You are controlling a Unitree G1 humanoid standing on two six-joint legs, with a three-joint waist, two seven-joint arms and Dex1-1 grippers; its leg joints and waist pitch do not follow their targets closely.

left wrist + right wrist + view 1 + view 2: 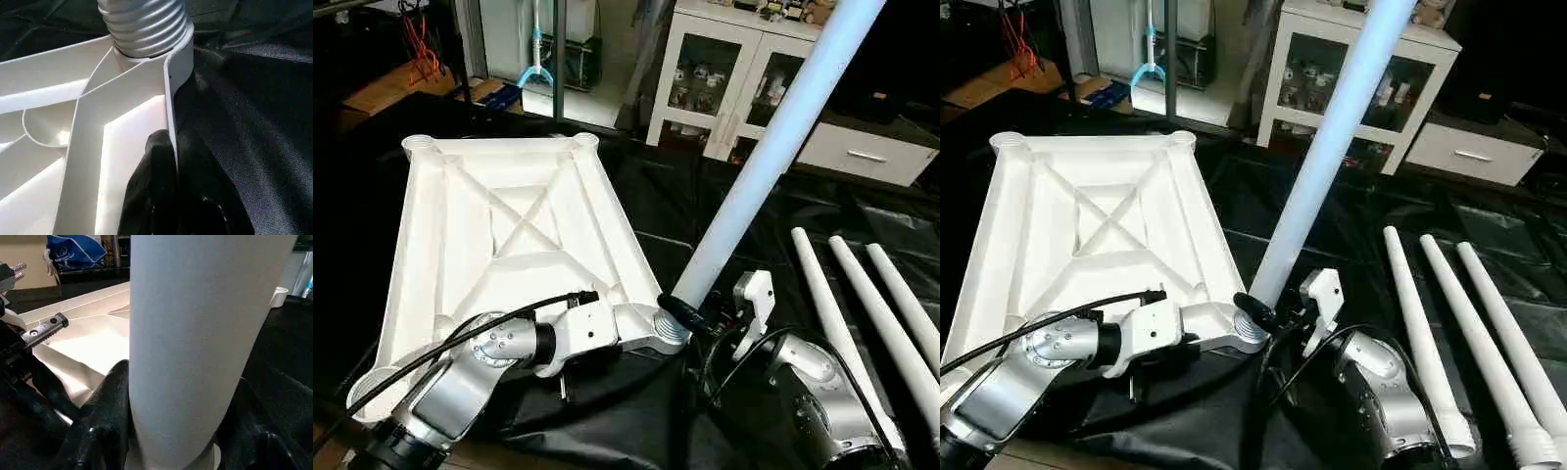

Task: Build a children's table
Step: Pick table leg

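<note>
your right gripper (690, 315) clamps the leg (773, 147), which leans toward the frame's upper right over the corner socket (668, 328) of the tabletop (499, 235), whose rim your left gripper (171, 191) pinches.

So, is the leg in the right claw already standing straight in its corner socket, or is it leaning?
Leaning. The leg tilts away from the tabletop, its threaded end at the near corner socket. How deep it sits: cannot tell.

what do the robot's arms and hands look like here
Both arms are silver metal with rounded, ball-like joints. The left arm ends in a white wrist housing, with a black cable looping over it. The right arm carries a white bracket and black cabling. Each hand, left hand and right hand, has two black fingers.
</note>
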